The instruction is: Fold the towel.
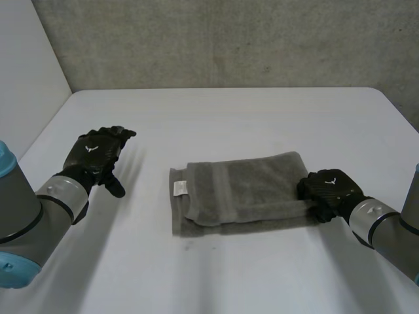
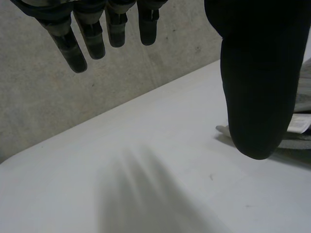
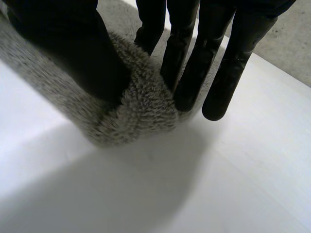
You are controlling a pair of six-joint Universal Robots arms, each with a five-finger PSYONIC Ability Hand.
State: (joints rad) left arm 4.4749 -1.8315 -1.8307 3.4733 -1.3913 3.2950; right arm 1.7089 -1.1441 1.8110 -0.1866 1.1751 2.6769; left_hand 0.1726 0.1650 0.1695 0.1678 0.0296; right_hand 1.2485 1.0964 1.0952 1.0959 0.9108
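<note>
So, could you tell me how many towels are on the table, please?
1: a folded towel near the middle of the table, right hand pinching its end. None looks hidden.

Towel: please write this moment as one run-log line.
towel: folded, on table | right hand: pinches its edge | left hand: open, off towel

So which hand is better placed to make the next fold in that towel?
Probably the right. The right hand pinches the towel at its end, between thumb and fingers, so it could carry that end over. The left hand hangs open above bare table, apart from the towel.
</note>
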